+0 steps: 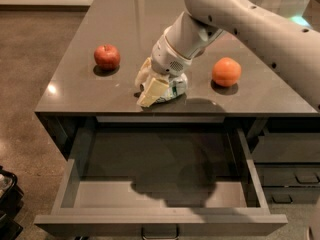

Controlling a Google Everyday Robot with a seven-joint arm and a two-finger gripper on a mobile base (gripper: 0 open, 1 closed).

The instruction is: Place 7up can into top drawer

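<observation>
The 7up can (174,88), white and silver with green markings, lies at the front middle of the dark countertop (125,24). My gripper (151,84) reaches down from the upper right, and its cream fingers (153,92) close around the can, just above the counter's front edge. The top drawer (70,184) is pulled wide open below the counter. It is empty, with grey inner walls and a small metal handle (160,232) on its front. The arm's shadow falls on the drawer floor.
A red apple (107,57) sits on the counter left of the gripper and an orange (226,71) to its right. Narrower dark drawers (290,176) with bar handles are at the right. A dark object (7,199) stands on the floor at the lower left.
</observation>
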